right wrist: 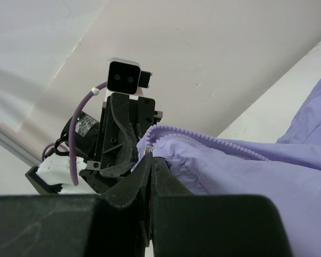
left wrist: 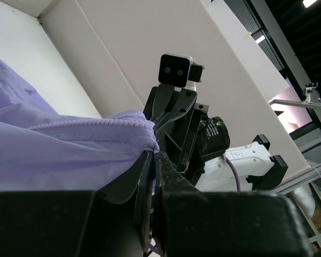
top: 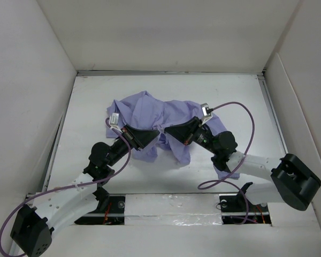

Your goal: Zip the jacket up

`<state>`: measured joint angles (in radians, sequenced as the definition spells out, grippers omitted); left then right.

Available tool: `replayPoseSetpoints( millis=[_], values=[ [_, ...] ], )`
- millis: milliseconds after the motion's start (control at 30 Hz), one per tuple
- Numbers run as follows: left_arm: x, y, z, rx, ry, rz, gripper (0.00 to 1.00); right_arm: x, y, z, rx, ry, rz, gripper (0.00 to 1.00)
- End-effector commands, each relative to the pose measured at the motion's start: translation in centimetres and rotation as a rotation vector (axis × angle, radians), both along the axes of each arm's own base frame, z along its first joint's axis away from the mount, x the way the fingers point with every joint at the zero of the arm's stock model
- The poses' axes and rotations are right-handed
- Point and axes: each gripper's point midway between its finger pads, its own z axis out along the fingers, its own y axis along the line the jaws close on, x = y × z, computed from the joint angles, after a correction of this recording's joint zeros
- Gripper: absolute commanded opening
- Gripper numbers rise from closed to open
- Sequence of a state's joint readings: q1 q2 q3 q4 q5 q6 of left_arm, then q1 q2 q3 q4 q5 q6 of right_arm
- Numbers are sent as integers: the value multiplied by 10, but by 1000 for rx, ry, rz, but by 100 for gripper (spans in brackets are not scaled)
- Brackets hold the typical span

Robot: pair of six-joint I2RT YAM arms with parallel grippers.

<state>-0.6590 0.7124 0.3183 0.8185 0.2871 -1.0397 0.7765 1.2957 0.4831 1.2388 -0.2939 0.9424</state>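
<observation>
The lavender jacket lies crumpled in the middle of the white table. My left gripper is shut on a fold of the jacket edge beside the zipper teeth; in the left wrist view the cloth runs into the closed jaws of that gripper. My right gripper faces it, tip to tip, and is shut on the zipper pull. In the right wrist view the zipper teeth curve to that gripper, with a small metal piece at the tips.
White walls enclose the table on the left, back and right. Purple cables loop from the right arm over the table. Part of the jacket hangs below the grippers.
</observation>
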Motion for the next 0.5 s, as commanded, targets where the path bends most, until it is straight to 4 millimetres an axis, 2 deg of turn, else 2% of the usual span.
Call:
replayPoseSetpoints(
  millis=[0, 467],
  values=[
    [-11, -4, 12, -5, -63, -57, 0, -2, -6, 40, 76, -96, -4, 0],
    [-18, -7, 0, 66, -40, -95, 0, -1, 5, 44, 17, -91, 31, 0]
  ],
)
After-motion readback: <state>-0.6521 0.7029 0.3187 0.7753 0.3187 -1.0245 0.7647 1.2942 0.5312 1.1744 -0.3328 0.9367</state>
